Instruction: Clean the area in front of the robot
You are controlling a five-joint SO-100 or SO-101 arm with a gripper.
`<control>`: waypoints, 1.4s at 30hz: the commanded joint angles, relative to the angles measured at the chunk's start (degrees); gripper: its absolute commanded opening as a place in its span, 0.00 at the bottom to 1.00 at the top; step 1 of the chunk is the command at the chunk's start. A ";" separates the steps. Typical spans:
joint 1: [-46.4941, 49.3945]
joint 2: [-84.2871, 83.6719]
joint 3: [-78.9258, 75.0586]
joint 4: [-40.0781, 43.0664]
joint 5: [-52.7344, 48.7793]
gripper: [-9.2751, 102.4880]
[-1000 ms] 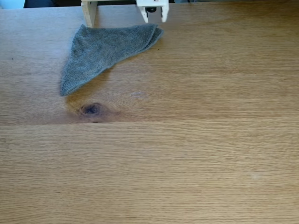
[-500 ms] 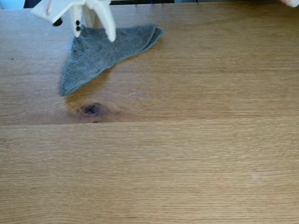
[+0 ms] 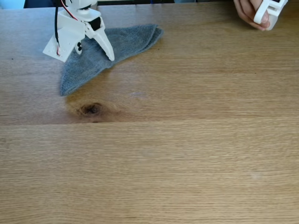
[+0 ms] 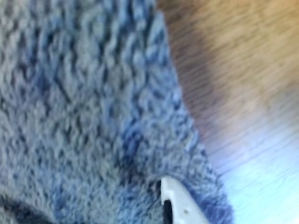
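The robot (image 3: 77,21), a small white arm with black and red wires, reaches down from the top left of the fixed view. Its gripper (image 3: 80,55) is open, and its two fingers straddle the upper left part of a grey terry cloth (image 3: 124,42). The pointed finger (image 3: 105,46) rests on or just above the cloth. In the wrist view the cloth (image 4: 84,107) is very close and blurred, and one white fingertip (image 4: 180,207) touches its edge. The area (image 3: 177,154) in front is a light-brown oak tabletop with a dark knot (image 3: 91,109) and a pale smudge (image 3: 137,94).
A person's hand (image 3: 245,11) holds a white plastic part (image 3: 268,11) at the top right corner of the fixed view. Bare wood (image 4: 233,70) shows to the right of the cloth in the wrist view.
The arm swung from the top edge to the left and came down over the cloth, fingers spread. A hand with a white part entered at the top right. The cloth has not moved.
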State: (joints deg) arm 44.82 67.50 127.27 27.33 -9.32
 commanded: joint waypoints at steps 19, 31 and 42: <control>-2.99 -6.59 -2.99 -4.48 -7.56 0.26; -6.33 4.13 -2.99 1.23 0.35 0.08; -17.58 35.86 -2.99 26.89 8.26 0.08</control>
State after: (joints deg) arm 31.55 89.91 125.60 47.37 -2.64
